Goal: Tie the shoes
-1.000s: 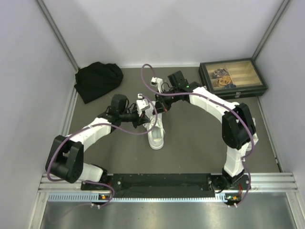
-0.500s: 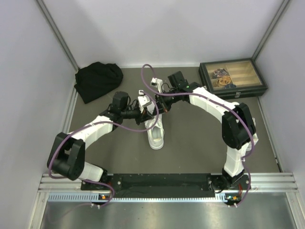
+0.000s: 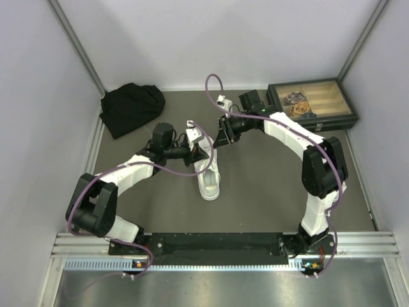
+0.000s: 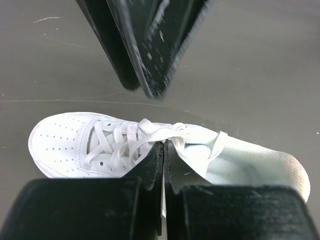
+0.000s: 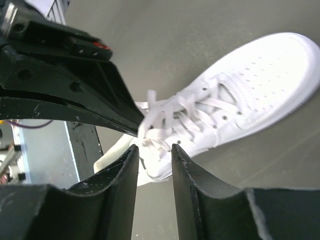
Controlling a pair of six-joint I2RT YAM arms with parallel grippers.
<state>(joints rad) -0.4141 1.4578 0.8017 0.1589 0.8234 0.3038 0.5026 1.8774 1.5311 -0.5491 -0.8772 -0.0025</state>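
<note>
Lace tension is what changes here. My right claw (image 5: 153,150) has drawn back slightly from the sneaker (image 3: 209,178) and now hangs just over the laces, close beside my left claw. Its fingers are spread, with a gap between them and nothing in it. A second ago it sat closer in, right at the laces. My left claw (image 4: 162,147) has meanwhile edged a little toward the throat of the shoe. Its fingers are pressed together on the laces (image 4: 125,135), whose strands gather at its tips.

The sneaker itself has not shifted: it sits upright in the middle of the worktop (image 3: 268,185), heel toward my bases, toe toward the far wall.

I judge that only one side holds a strand now, so no knot is formed yet; the laces look loose across the tongue. The next move probably calls for the right claw to come back in and take a free end.
</note>
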